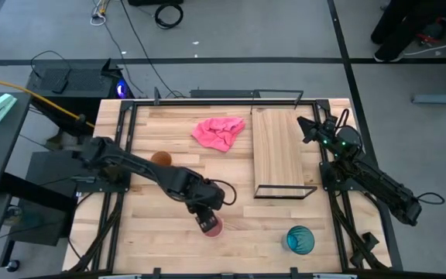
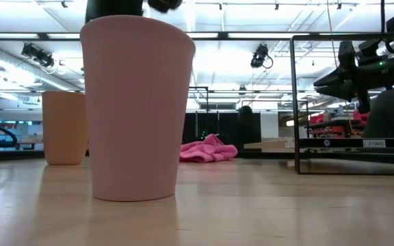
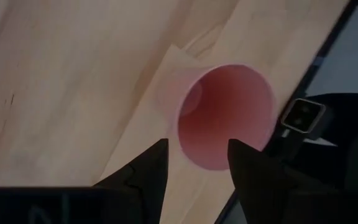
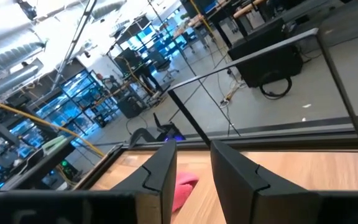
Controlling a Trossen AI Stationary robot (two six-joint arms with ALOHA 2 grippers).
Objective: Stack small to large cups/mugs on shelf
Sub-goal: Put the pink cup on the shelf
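At the near middle of the desk [image 1: 145,232], my left hand [image 1: 205,219] hangs directly over the pink cup [image 1: 211,226], which stands upright, mouth up, on the planks. In the left wrist view my fingers [image 3: 143,176] are parted wide enough to span one side of the rim, one finger outside the wall and one over the opening, gripping nothing. The cup lies straight below the hand, its long axis vertical, so I judge the coming move to be a short drop and a pinch on the rim.

The orange-brown cup [image 1: 160,159] stands farther back to the left; the teal-blue cup [image 1: 300,239] stands at the near right. The shelf [image 1: 277,149], a pale board in a black wire frame, runs near to far at the right, well apart from all three cups, with a pink cloth [image 1: 218,132] beside its far end.

My right hand [image 1: 310,128] waits at the shelf's far right edge, fingers slightly apart and empty.
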